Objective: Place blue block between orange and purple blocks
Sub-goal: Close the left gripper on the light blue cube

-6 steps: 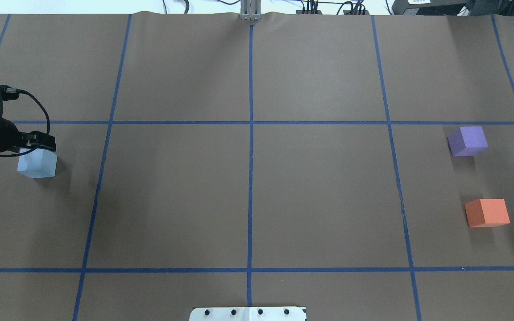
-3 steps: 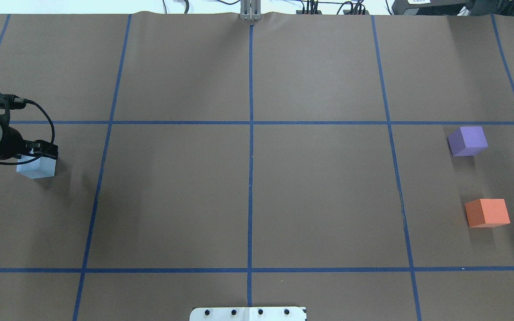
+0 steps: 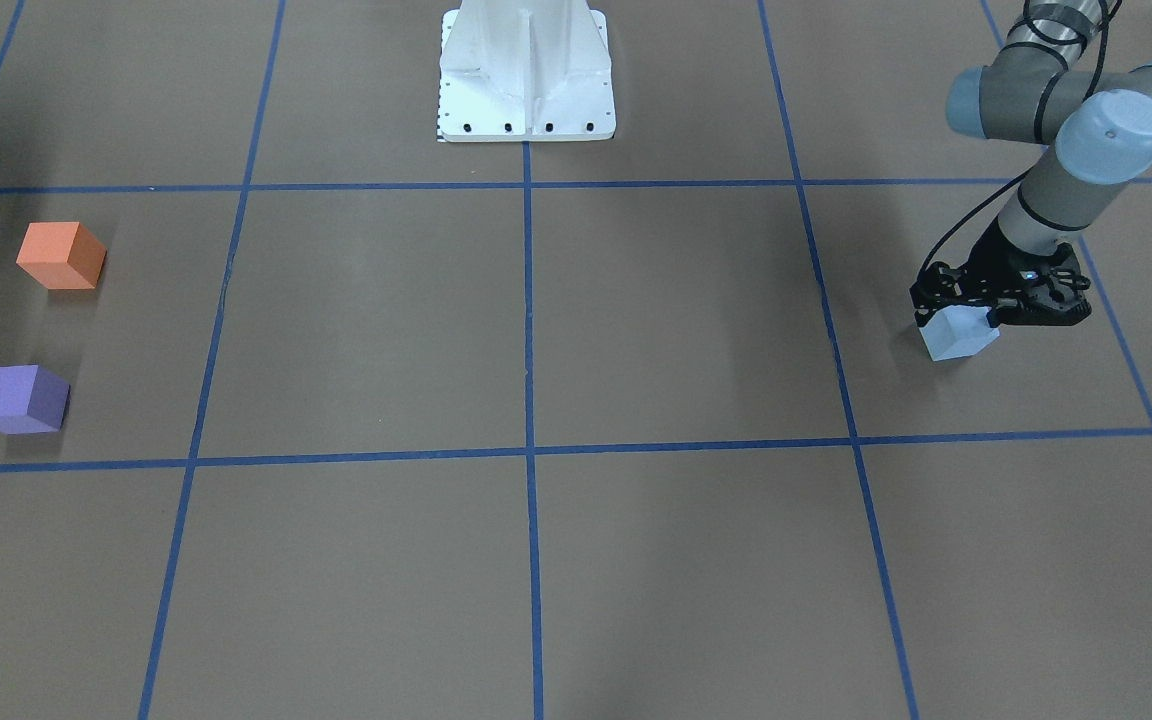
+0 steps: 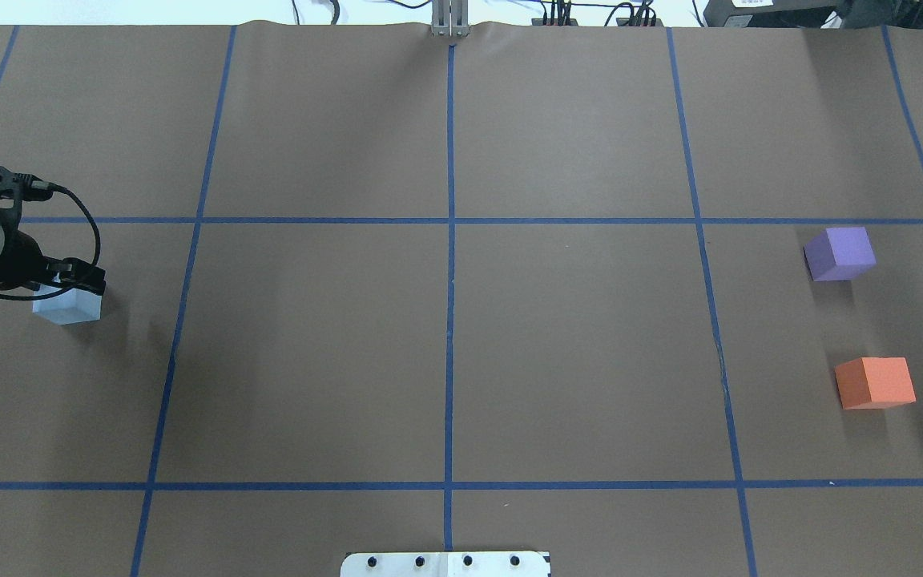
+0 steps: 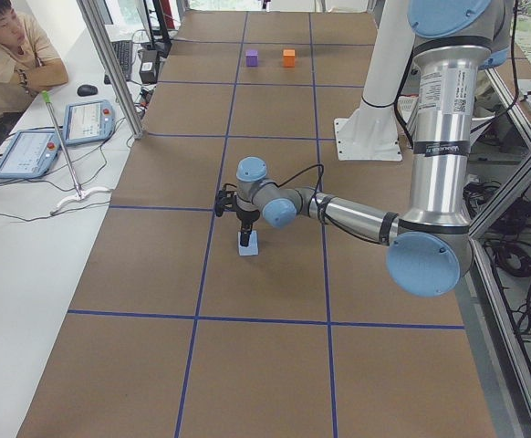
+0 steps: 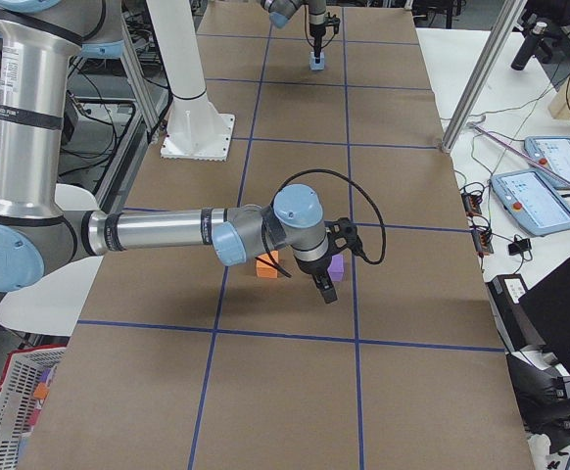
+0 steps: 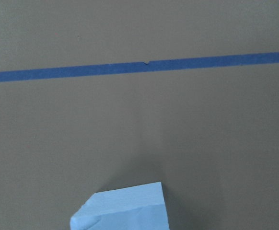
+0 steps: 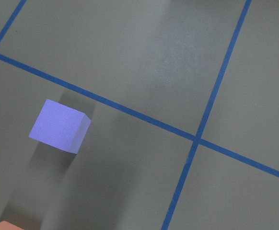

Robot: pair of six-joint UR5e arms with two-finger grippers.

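Out on the robot's left, far from the white base [image 3: 526, 70], the blue block [image 3: 958, 338] sits flat on the table [image 4: 574, 336]. It's a cube with sides that look equal, so there's no long axis to call. It is turned a little off the blue tape lines [image 4: 450, 320], and in the front-facing view one upright edge points away from the base, toward the camera.

The left gripper [image 3: 956, 314] is right above it! Its black fingers [image 3: 989, 316] show at the block's two upper sides, so the block lies directly beneath the tool. Whether it is between the fingers yet, and whether they are pinching the foam, I can't tell. The left wrist view catches only the block's top at its lower edge.

On the opposite side of the base, just as far out, are the orange block [image 4: 875, 383] and the purple block [image 4: 840, 253]. They stand apart with bare paper between them, the orange one nearer the base. The right gripper [image 6: 326, 292] hangs above that pair, seen only in the side view, empty, though whether it is open can't be judged.
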